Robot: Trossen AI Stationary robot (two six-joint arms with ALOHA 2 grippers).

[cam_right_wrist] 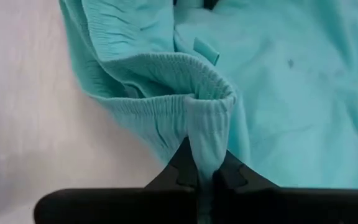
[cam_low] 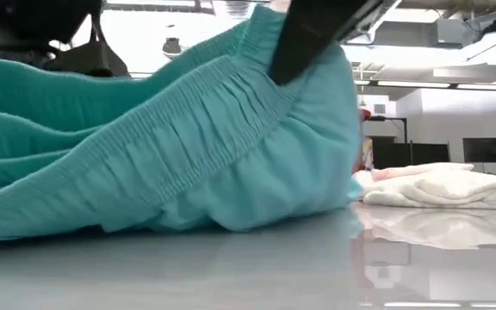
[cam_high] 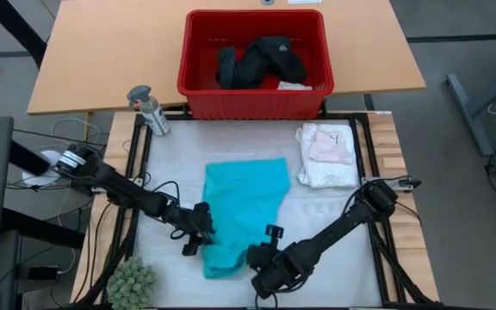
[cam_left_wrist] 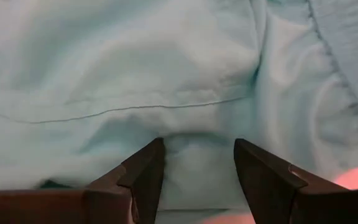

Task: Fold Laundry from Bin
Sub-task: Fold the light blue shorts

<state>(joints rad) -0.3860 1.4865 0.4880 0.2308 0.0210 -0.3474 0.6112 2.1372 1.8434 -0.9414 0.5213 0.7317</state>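
- Pinching the gathered elastic hem of the turquoise shorts [cam_right_wrist: 241, 93], the right hand [cam_right_wrist: 205, 173] is clamped shut on a raised ridge of cloth at the garment's near right corner.
- At the shorts' near left edge the left hand [cam_left_wrist: 197, 168] is seen with its fingers [cam_left_wrist: 143, 174] partly apart, turquoise fabric bunched between them; whether the cloth is truly gripped cannot be told.
- The shorts are spread in the middle of the table [cam_high: 334, 258], their near end rumpled and lifted where it is pinched.
- Near their far right corner, a folded white and pale pink stack [cam_high: 327, 155] is laid, apart from the shorts.
- Beyond the table's far edge the red bin [cam_high: 254, 62] is placed, with black clothing [cam_high: 261, 60] left inside.
- Beside the bin's left corner a spray bottle [cam_high: 149, 108] is standing.
- The step in hand is judged to be the folding of the turquoise shorts, one corner being secured.
- For the next move, a firm hold by the left hand is likely needed, so that the near edge can be carried evenly towards the far edge.
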